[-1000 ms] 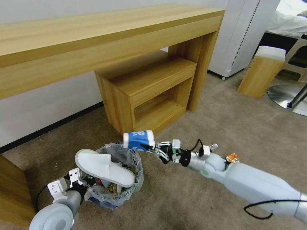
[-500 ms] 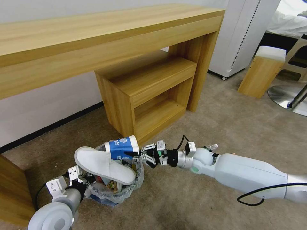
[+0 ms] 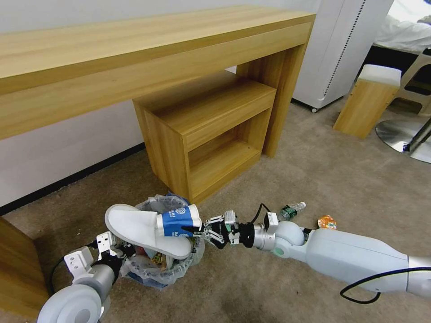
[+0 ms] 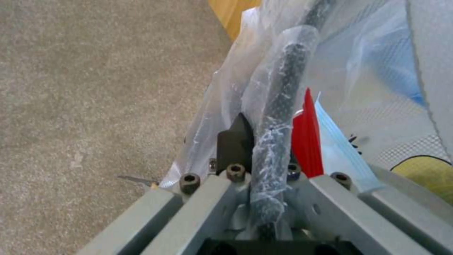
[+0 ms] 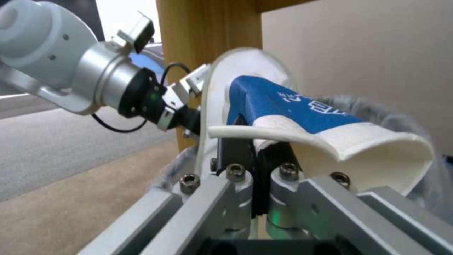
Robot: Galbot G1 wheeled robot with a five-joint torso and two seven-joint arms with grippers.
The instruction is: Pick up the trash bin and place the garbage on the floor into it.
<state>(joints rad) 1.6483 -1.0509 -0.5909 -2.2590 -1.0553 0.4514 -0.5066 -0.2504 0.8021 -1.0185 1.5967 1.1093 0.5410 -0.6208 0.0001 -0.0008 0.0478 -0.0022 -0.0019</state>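
Beige carpet floor [image 3: 350, 179]: small bottle [image 3: 292, 209] and orange wrapper [image 3: 327, 221] not yet collected, beside right arm. Trash bin [image 3: 148, 273], bag-lined, rim clamped in left hand [image 4: 257, 166]; white slipper [image 3: 139, 226] lies across top. Right hand [image 3: 197, 229] has dropped and moved in over last second; blue-white cup [image 3: 177, 220], pinched at rim, now over bin, against slipper. Judgement: release is due.

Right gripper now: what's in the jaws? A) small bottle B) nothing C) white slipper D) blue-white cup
D: the right gripper is pinched on the rim of the blue-white cup, holding it against the white slipper over the trash bin.
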